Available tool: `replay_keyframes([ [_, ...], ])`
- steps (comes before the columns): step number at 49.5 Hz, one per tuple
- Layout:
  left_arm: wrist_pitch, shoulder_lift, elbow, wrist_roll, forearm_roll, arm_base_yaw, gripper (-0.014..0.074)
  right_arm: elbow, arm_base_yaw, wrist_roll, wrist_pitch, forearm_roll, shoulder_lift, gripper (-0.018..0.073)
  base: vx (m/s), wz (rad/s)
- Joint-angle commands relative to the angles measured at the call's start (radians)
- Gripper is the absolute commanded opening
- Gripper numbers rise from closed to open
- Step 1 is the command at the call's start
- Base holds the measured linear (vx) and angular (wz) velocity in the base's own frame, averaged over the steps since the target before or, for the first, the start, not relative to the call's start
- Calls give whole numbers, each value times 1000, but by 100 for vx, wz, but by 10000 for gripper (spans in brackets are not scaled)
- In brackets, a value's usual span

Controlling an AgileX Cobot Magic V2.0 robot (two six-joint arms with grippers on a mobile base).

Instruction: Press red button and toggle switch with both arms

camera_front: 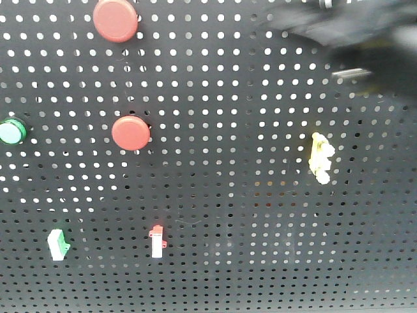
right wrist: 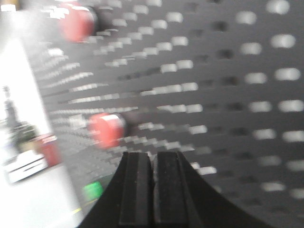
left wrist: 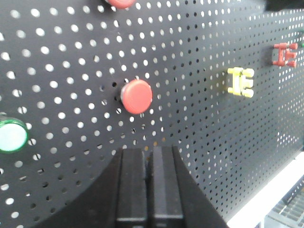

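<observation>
The larger red button [camera_front: 115,19] sits at the top left of the black pegboard [camera_front: 228,130]; its lower edge shows in the left wrist view [left wrist: 118,2]. The toggle switch [camera_front: 58,245], white with a green tip, is at the lower left. My left gripper [left wrist: 148,154] is shut and empty, just below the smaller red button [left wrist: 137,96] and apart from it. My right gripper [right wrist: 153,156] is shut and empty close to the board. The right arm [camera_front: 345,32] is a dark blur at the top right. Two blurred red buttons [right wrist: 107,128] show in the right wrist view.
On the board are a smaller red button [camera_front: 130,133], a green round button [camera_front: 12,130], a yellow switch [camera_front: 319,156] and a white switch with a red tip [camera_front: 156,241]. A red switch-like part [left wrist: 285,54] is at the far right.
</observation>
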Motion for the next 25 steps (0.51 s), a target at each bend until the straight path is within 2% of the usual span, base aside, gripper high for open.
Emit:
replay_keyframes([
  [1,-37,2,-25,-10,-30,-2,2,-37,3,7,-114,-20,-18,-3,0,0],
  [7,-37,2,-25,-10,-30,-2,2,-37,-3,6,-147,-22,-18,-3,0,0],
  [19,-37,2,-25,-10,-30,-2,2,-37,-75,31,-147,-26,-20,-3,0,0],
  [25,-39,2,-25,-10,-30,-2,2,-37,-106,65,-139,-66,-20,-3,0,0],
])
